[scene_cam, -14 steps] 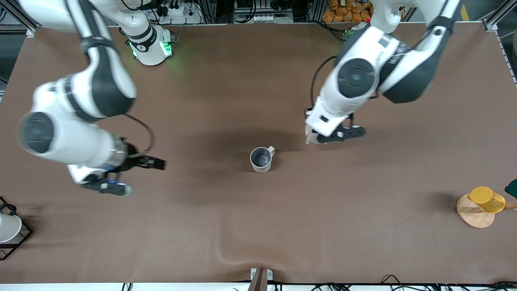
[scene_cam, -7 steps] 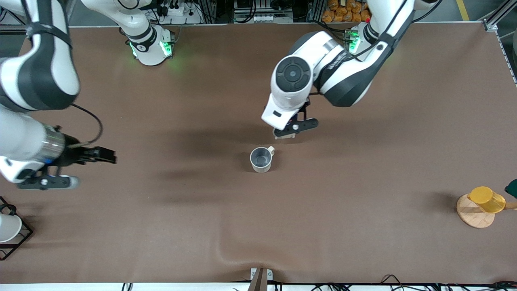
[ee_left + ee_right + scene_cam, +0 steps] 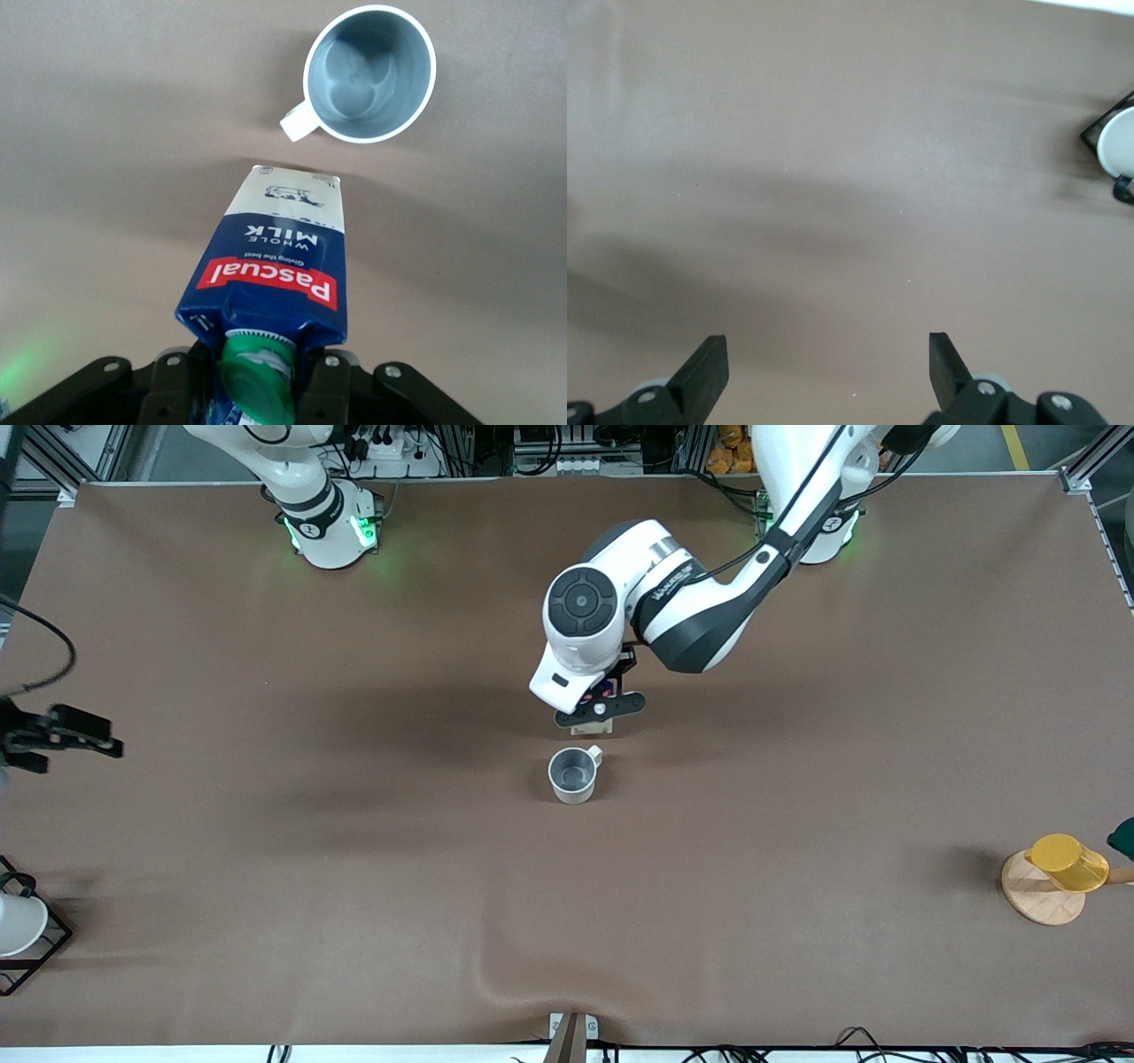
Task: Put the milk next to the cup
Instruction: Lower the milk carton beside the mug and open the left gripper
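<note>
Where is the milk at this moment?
The left tool holds the milk by its top, above the table beside the cup, on the cup's handle side.

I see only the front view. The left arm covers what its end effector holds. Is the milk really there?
Observer: Yes. In the left wrist view the left end effector is shut on the milk near its green cap.
Operator: Does the carton touch the cup?
Observer: No. Bare table shows between the carton's base and the cup, whose handle points toward the carton.
Operator: And the right end effector? I see it only at the edge.
Observer: The right end effector is open and empty over bare table; that arm waits.
</note>
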Robot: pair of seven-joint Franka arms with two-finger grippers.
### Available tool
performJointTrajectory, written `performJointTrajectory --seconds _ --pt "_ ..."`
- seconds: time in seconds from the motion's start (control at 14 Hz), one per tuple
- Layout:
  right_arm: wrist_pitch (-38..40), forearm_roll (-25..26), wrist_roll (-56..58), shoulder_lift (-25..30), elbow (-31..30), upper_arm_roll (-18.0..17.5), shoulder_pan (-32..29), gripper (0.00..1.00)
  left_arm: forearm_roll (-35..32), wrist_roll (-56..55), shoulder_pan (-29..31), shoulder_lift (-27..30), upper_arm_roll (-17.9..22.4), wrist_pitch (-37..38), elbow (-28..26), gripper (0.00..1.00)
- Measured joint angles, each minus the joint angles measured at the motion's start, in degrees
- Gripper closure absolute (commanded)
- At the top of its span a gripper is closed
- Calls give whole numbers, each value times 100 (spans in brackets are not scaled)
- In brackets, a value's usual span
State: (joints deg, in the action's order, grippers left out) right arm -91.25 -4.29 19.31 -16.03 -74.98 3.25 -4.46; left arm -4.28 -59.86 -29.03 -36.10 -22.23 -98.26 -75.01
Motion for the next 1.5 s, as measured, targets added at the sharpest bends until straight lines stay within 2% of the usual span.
performJointTrajectory --seconds 0.21,0.5,0.71,0.79,0.86,0.93,1.0,1.07,1.5 --pt "212 0 27 349 -17 -63 -8 0 0 284 -149 -99 253 -189 21 70" --pt "516 0 -63 575 -69 -20 15 0 0 391 -152 -236 277 -461 28 69" --pt "661 0 -202 641 -69 92 67 0 0 395 -171 -328 278 -539 32 64" --pt "691 0 -208 713 -71 108 66 0 0 395 -182 -353 278 -548 32 59" --pt "728 0 -218 802 -84 118 67 0 0 395 -191 -374 278 -560 33 44" --pt "743 0 -231 900 -151 122 67 0 0 395 -196 -390 278 -576 42 27" --pt "735 0 -245 988 -249 123 67 0 0 395 -197 -394 279 -576 50 4" --pt "681 0 -257 1075 -389 123 70 0 0 395 -197 -399 280 -578 57 0" --pt "110 55 -437 1591 -1321 119 198 0 0 402 -367 -400 280 -691 163 0"
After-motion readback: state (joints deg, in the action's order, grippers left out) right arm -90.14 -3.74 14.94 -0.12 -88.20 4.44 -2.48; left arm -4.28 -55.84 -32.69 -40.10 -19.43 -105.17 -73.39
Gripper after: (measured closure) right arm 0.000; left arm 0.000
